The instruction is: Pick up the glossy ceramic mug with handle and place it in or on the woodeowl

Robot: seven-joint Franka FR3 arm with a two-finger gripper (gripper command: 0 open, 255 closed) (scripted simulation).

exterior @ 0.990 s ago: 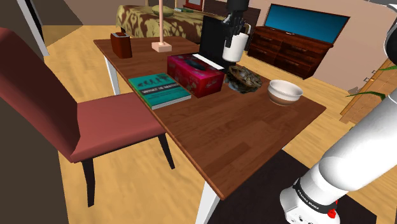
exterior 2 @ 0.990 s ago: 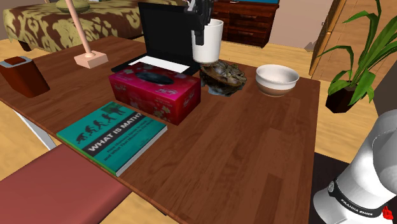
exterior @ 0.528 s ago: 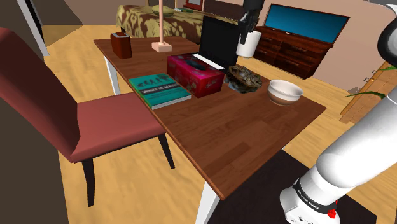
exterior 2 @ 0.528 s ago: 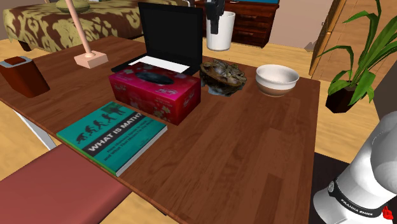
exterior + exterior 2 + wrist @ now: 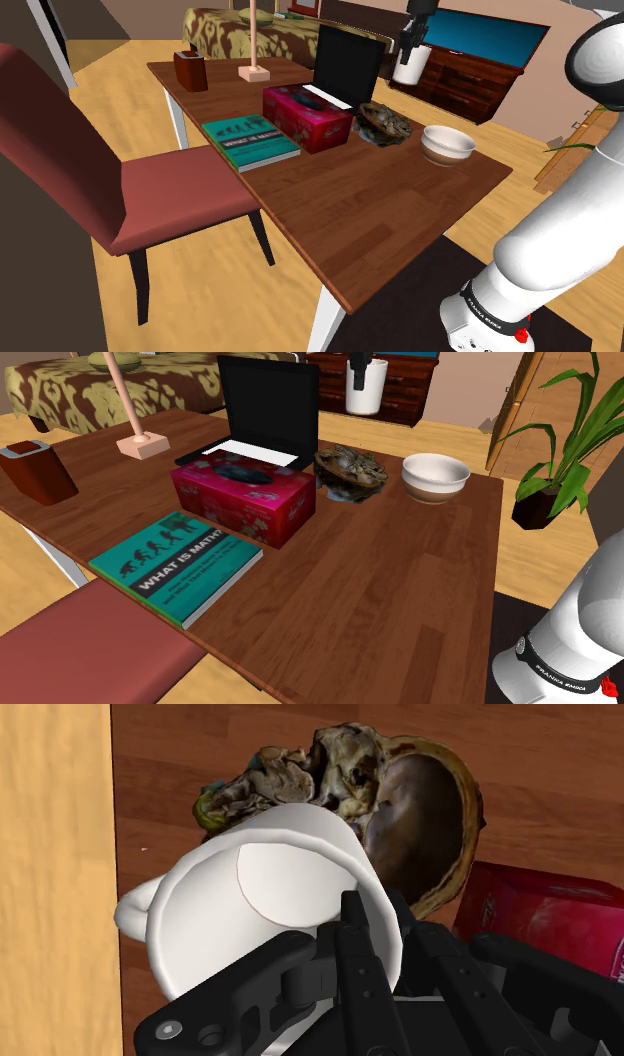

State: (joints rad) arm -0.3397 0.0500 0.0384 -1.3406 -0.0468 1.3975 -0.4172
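1. Sideways movement is the main change. A second ago the white mug (image 5: pixel 409 66) hung low beside the open black laptop (image 5: pixel 346 66). Half a second ago it was higher, and now it is higher again, in front of the dark dresser (image 5: pixel 455 78) in the shoulder view.
2. It has drifted toward the shoulder view's right. In the second exterior view it has climbed from beside the laptop screen to the top edge.
3. The gripper (image 5: pixel 411 44) carries it throughout. In the wrist view the black fingers (image 5: pixel 353 916) pinch the mug's rim wall, one on the inside, with the handle sticking out on the far side from them.
4. The mug is therefore airborne, well clear of the wooden table (image 5: pixel 380 210). From the wrist view it hangs close to the table's far edge.
5. The brown mottled bowl (image 5: pixel 383 121) lies below it, partly covered by the mug in the wrist view and just beside the red tissue box (image 5: pixel 306 116). The white bowl (image 5: pixel 447 143) stands further along and looks like a different thing from the target.
6. Judgement: the pick is done and the lift is ample. What remains is to centre the mug over the brown bowl, lower it and release.
7. Risk: the rim pinch is narrow, so a tilted mug could slip or tip on the bowl's uneven inside.
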